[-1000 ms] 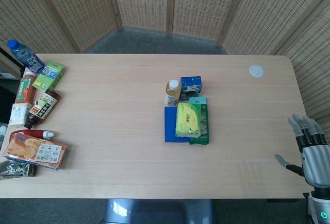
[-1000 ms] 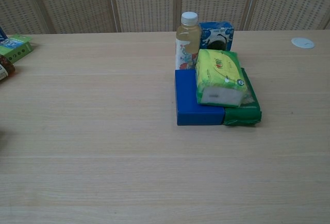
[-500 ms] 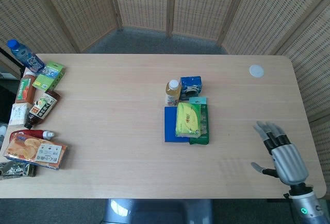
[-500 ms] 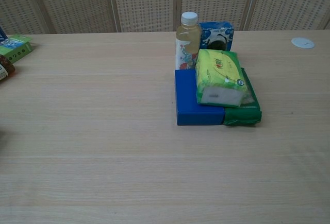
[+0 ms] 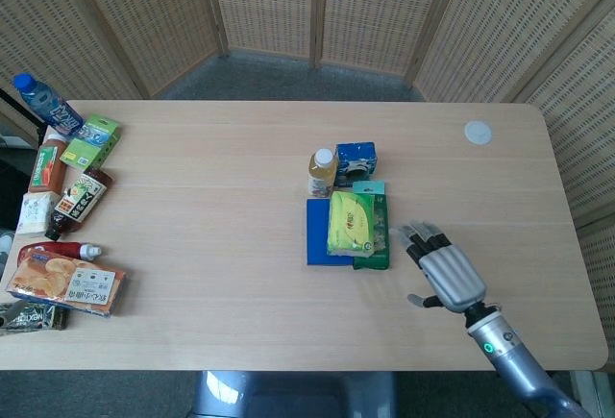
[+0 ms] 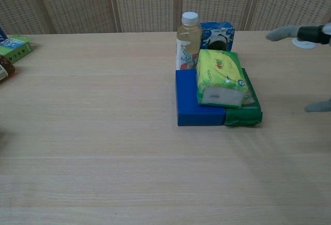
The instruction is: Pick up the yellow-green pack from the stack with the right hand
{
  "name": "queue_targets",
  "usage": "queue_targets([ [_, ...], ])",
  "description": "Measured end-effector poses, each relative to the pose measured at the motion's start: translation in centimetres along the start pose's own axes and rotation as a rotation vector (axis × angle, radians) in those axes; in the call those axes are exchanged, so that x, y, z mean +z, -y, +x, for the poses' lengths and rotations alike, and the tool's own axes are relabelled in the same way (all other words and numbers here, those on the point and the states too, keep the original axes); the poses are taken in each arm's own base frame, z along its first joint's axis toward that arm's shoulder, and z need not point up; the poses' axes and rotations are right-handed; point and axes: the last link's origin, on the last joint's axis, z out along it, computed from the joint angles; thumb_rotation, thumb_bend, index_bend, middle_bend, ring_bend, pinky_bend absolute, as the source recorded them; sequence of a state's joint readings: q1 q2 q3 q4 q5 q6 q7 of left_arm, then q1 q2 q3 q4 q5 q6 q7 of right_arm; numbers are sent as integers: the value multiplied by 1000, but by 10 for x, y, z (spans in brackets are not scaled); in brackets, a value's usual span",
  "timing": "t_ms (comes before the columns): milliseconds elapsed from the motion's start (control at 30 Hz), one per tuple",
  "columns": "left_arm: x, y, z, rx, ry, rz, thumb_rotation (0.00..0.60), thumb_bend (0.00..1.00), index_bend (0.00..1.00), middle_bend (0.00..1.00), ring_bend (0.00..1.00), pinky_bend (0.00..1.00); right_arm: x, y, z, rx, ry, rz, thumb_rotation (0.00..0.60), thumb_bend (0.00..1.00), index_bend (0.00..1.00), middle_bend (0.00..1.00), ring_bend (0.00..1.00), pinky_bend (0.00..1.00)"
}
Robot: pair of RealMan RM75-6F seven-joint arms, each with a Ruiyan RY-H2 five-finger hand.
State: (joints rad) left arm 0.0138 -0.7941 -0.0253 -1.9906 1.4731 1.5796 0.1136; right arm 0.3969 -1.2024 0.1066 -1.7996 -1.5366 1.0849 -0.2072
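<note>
The yellow-green pack (image 5: 351,221) (image 6: 221,76) lies on top of a stack, resting across a blue box (image 5: 321,233) (image 6: 195,101) and a dark green pack (image 5: 376,237) (image 6: 246,107) at the table's middle. My right hand (image 5: 442,269) hovers just right of the stack, fingers spread, holding nothing, a short gap from the green pack. In the chest view only its fingertips (image 6: 300,32) show at the right edge. The left hand is out of sight.
A juice bottle (image 5: 322,171) (image 6: 188,40) and a blue carton (image 5: 356,161) (image 6: 217,35) stand right behind the stack. A white disc (image 5: 478,133) lies far right. Several snacks and bottles (image 5: 67,207) crowd the table's left edge.
My right hand has moved leftward from the table's right edge to just beside the stack. It now shows at the chest view's right edge. The stack has not moved.
</note>
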Motion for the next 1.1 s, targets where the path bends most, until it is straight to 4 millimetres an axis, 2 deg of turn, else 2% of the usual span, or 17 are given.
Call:
queue_targets([
  [333,2,3,-1,4,5,15,600,0,0,0,0,0,53,39,-7,5,40,-16,600,0,0,0,0,0],
  [533,2,5,-2,5,10,20,600,0,0,0,0,0,80,74,-17,12,54,3,600,0,0,0,0,0],
  [700,3,5,-3,6,15,23,600,0,0,0,0,0,89,91,-16,45,16,-63,600,0,0,0,0,0],
  [933,3,5,-5,2,26,20,600,0,0,0,0,0,98,124,2,60,-33,-210,600,0,0,0,0,0],
  [1100,2,3,-3,-6,21,9,600,0,0,0,0,0,111,150,-1,69,-1,-288,600,0,0,0,0,0],
])
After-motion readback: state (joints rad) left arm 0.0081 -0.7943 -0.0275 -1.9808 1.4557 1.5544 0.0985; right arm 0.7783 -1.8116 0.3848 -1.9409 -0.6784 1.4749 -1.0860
